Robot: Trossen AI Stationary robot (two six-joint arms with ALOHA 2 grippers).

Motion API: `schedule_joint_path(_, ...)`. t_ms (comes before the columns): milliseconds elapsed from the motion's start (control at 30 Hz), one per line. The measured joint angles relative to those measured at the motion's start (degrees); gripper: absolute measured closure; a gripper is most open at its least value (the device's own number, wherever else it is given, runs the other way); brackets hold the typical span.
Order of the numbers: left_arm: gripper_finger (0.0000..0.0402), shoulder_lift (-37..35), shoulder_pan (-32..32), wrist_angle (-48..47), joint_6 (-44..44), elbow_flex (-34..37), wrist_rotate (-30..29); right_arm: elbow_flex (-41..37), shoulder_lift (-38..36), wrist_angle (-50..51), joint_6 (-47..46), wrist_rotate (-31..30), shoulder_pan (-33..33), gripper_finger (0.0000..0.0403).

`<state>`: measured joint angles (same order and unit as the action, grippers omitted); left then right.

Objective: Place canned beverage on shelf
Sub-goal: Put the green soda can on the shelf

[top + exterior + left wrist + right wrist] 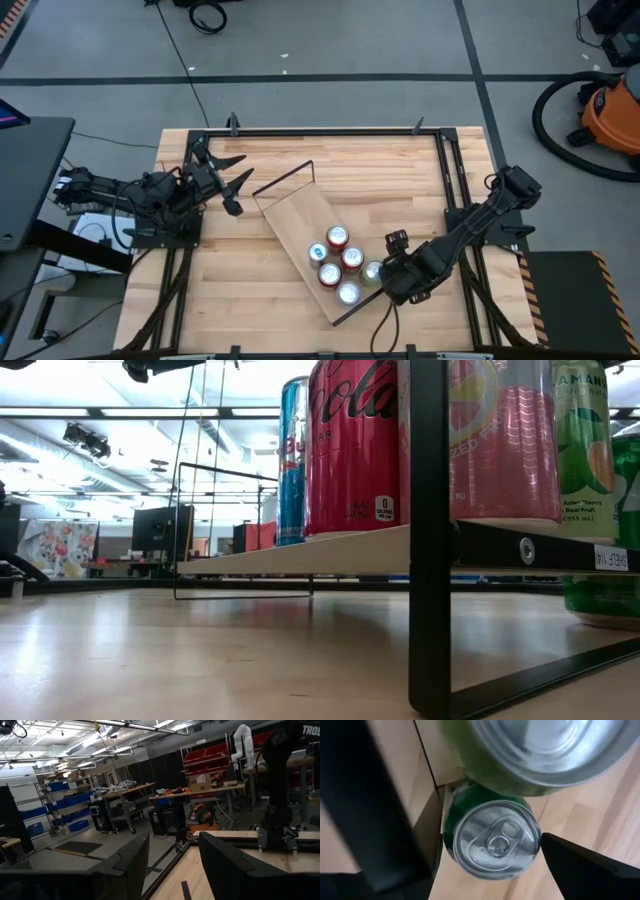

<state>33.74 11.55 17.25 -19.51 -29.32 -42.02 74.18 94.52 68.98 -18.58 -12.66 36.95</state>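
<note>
The green can [492,840] you are after stands upright on the tabletop [230,290], not on the shelf [300,225]: it sits tight against the shelf's long edge at about 4 o'clock from the board's middle, just below that edge in the low view. The right gripper [485,845] hangs over it with its fingers spread wide, one on each side of the rim, not yet squeezing. Before you close, centre the lid between the fingers; the nearer finger looks close to the shelf's wire frame [430,540], so watch that it does not catch there. Grip below the rim, lift straight up until the base clears the board, then carry it toward 10 o'clock. Five cans [337,262] already crowd that end, with another green one right at the edge, so aim for bare board beyond them. The left gripper [232,185] waits open at 9 o'clock, well apart.
</note>
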Motion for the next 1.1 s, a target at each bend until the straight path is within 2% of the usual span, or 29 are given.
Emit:
schedule_joint_path(400,0.0219,0.0,0.0,1.8,1.2,0.0,0.0,-10.1,-5.9,-10.4,6.4,1.1,0.6,0.0054)
schedule_joint_path(700,0.0219,0.0,0.0,1.8,1.5,0.0,0.0,-11.6,-9.2,-14.6,6.7,0.2,0.4,0.0057)
schedule_joint_path(933,0.0219,0.0,0.0,1.8,1.4,0.0,0.0,-11.6,-9.1,-15.6,6.6,0.1,0.4,0.0105)
schedule_joint_path(1100,0.0219,0.0,0.0,1.8,1.4,0.0,0.0,-11.6,-9.2,-15.1,6.3,0.1,0.4,0.0109)
